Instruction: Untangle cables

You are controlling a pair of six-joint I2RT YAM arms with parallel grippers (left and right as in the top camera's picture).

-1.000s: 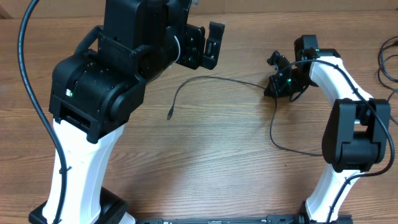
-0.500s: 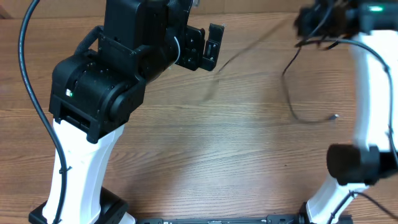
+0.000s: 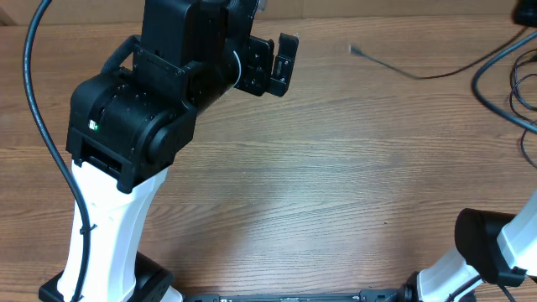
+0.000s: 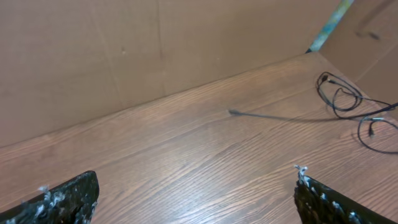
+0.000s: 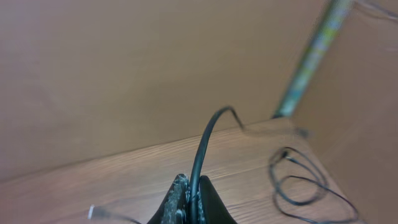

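Our right gripper point(image 5: 189, 202) is clamped on 1 cable point(image 5: 200, 143), its strand across the upper right; left gripper point(image 4: 193, 186) gapes empty. We're worried it'll snag the loops point(image 4: 339, 96) at far right and knot up.

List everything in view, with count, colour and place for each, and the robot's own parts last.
held cable: one, black, pinched in the right gripper, arching upward
plug-tipped strand: one, black, hanging in the air above the far table; cannot tell if it belongs to the held cable
loose cables: count unclear, black, looped at the far right of the table
table: one, brown wood grain, under everything
cardboard walls: brown, behind the table
corner strip: one, greenish, where the walls meet
thick cable: one, black, along the left arm
left arm: one, black and white, left side
right arm: one, black and white, lower right
left gripper: open, empty, above the table
right gripper: shut on the held cable
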